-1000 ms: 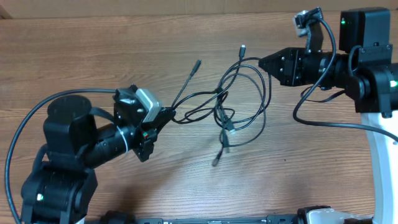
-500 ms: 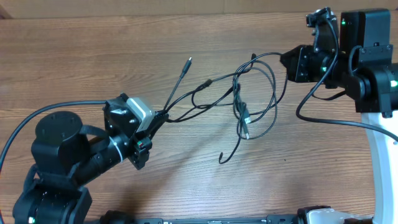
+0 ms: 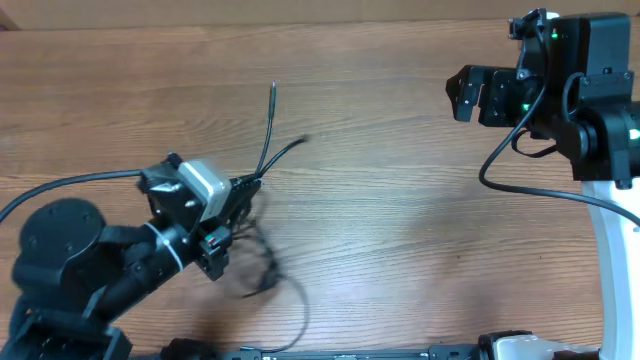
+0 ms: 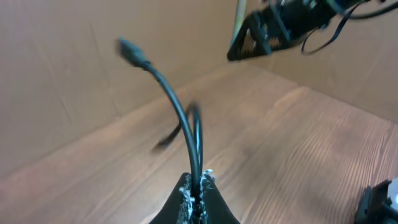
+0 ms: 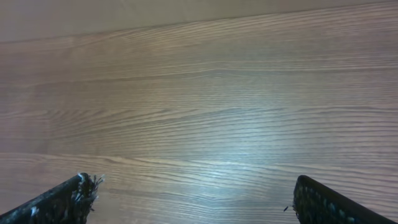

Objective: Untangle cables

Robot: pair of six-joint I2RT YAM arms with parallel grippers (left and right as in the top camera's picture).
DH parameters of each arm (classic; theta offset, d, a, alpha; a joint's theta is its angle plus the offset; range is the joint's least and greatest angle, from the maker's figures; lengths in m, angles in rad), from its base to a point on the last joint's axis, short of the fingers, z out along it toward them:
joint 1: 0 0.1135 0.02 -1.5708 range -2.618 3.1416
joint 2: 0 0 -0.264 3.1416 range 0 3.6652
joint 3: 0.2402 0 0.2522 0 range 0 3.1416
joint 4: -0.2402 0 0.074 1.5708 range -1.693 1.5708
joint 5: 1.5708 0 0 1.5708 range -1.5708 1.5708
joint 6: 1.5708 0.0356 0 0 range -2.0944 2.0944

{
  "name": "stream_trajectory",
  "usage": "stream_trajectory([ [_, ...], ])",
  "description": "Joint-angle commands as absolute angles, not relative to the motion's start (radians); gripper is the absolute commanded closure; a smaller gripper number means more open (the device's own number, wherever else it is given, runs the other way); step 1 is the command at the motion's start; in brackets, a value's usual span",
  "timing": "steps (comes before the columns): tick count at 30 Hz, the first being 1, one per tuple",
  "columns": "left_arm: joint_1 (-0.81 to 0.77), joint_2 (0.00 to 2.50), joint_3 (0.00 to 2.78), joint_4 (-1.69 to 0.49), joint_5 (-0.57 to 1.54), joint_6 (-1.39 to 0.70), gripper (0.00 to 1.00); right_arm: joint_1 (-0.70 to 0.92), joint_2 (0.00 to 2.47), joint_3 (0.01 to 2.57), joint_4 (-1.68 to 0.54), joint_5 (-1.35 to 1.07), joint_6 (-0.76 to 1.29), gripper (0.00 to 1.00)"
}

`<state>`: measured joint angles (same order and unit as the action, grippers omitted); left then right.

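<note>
Left pincer, seen from overhead, is clenched on the cables: two ends poke past it, and the rest trails blurred beneath the arm toward the front edge of the desk. The right pincer hangs well apart, released and empty. Best to drag slowly, then let the right take one loose end. Left wrist view alone shows two strands pinched together at the tips. Right wrist view alone shows wide jaws with nothing between.

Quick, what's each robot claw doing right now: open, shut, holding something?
Left gripper: shut on the thin black flexible cables.
Right gripper: open, holding nothing.
</note>
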<state>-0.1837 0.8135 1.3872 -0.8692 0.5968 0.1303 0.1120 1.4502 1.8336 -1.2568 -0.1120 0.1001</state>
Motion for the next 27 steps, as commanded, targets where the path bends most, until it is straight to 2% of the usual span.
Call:
stream_trajectory([
  [1,-0.184,0.802,1.432,-0.868,0.594,0.102,0.96,0.109,1.429,1.866,-1.252,-0.203,0.099,0.0],
  [6,-0.184,0.803,1.434,-0.867,0.59,0.071,0.96,0.109,1.429,1.866,-1.264,-0.244,0.099,0.0],
  [9,-0.184,0.804,1.434,-0.857,0.513,0.009,0.96,0.109,1.429,1.866,-1.28,-0.31,0.091,0.0],
  [15,-0.184,0.828,1.434,-0.799,0.381,-0.133,0.96,0.109,1.429,1.866,-1.331,-0.506,-0.059,0.0],
  [21,-0.184,0.931,1.44,-0.684,0.378,-0.247,0.96,0.117,1.429,1.866,-1.435,-0.606,-0.189,0.0],
  [27,-0.184,1.074,1.529,-0.662,0.404,-0.332,0.96,0.119,1.429,1.865,-1.465,-0.643,-0.192,0.0],
])
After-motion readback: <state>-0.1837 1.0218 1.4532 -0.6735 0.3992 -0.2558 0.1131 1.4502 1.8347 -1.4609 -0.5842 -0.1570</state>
